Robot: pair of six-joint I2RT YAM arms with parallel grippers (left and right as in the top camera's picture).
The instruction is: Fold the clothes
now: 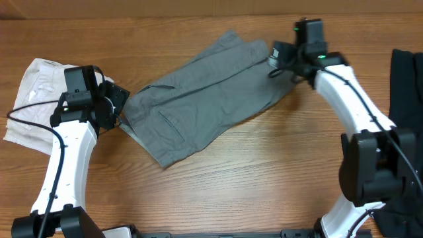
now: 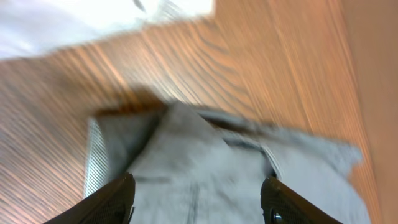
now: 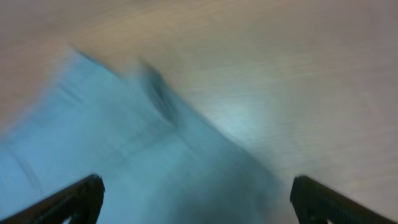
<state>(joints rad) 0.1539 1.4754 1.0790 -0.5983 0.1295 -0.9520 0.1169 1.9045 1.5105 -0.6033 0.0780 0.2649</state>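
The grey shorts (image 1: 205,99) lie flat and slanted across the middle of the table, waistband toward the left. My left gripper (image 1: 119,104) is open at the shorts' left end; in the left wrist view its fingers (image 2: 198,202) straddle the grey cloth (image 2: 205,168) near the waistband. My right gripper (image 1: 277,58) is open at the shorts' upper right leg end; in the blurred right wrist view its fingers (image 3: 196,199) spread over the cloth (image 3: 124,155).
Cream-white folded shorts (image 1: 33,92) lie at the far left, also at the top of the left wrist view (image 2: 74,18). A black garment (image 1: 404,86) lies at the right edge. Bare wood lies in front of the shorts.
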